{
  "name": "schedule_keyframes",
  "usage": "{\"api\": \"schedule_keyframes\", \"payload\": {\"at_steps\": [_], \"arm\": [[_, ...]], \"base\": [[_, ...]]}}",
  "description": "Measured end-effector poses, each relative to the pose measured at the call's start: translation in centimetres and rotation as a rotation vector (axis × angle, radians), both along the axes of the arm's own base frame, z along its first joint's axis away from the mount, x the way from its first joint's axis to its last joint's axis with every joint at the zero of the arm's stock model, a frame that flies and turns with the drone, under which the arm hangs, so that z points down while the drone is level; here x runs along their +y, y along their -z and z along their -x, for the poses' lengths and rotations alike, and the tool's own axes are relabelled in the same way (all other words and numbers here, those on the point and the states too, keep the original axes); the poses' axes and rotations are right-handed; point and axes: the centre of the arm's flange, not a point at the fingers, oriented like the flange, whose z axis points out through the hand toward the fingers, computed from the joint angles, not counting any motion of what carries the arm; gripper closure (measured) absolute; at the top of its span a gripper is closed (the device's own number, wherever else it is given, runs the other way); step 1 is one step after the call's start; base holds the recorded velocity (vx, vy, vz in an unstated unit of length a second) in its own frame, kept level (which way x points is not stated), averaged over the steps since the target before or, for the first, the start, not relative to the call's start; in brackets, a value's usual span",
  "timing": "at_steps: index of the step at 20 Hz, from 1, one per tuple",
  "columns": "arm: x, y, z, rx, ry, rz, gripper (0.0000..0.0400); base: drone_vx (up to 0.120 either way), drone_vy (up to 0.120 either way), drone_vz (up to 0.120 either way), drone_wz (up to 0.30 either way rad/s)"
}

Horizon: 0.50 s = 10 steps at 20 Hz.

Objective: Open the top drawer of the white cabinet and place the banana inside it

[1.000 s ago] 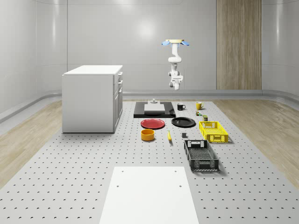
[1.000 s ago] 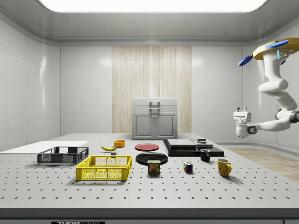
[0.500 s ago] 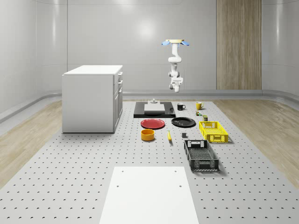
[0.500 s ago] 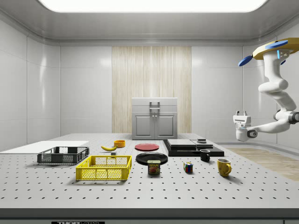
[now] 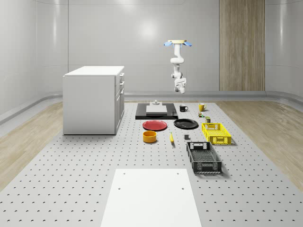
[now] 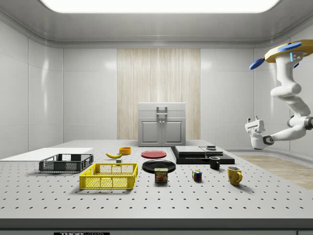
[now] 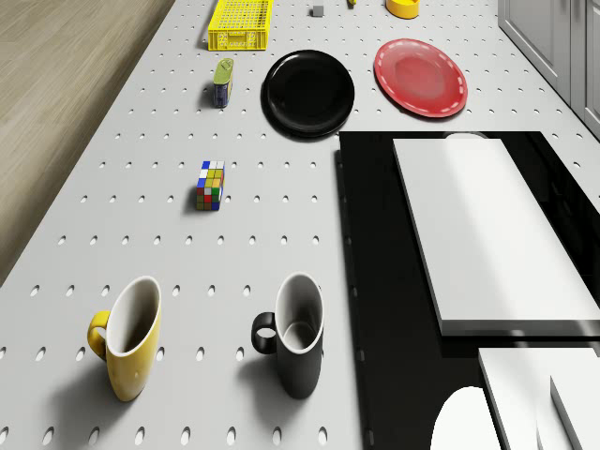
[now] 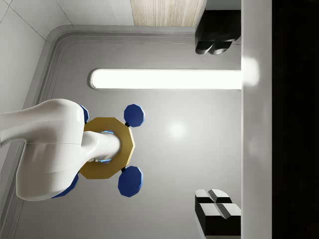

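Drone [image 6: 285,50] hovering beyond the table's far end, gripper [image 6: 253,120] raised in mid-air with fingers [image 8: 214,201] apart and empty; banana [image 6: 114,155] lies far below on the table [image 6: 146,200], the cabinet [image 5: 92,99] well off to the side.

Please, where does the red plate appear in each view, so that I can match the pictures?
Whole-scene view: the red plate lies nearer the camera than the black slab, left of the black plate.
Side view: red plate behind the black plate, before the white cabinet.
Drone view: red plate beside the black plate.
Shared landmark: the black plate.
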Motion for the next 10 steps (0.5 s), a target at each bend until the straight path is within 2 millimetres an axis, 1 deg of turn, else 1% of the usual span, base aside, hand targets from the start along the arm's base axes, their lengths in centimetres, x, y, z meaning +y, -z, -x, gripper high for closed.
{"api": "schedule_keyframes", "payload": {"at_steps": [2, 5, 7, 10], "arm": [[-2.3, 1.7, 0.0, 0.003, -0.004, -0.288, 0.0000], [-4.3, 4.1, -0.1, 0.005, -0.009, -0.606, 0.0000], [-4.8, 5.4, -0.1, 0.006, -0.011, -0.750, 0.0000], [-5.2, 6.8, -0.2, 0.006, -0.013, -0.893, 0.0000]], "base": [[0.120, -0.120, 0.000, 0.000], [0.120, -0.120, 0.000, 0.000], [0.120, -0.120, 0.000, 0.000], [0.120, -0.120, 0.000, 0.000]]}}
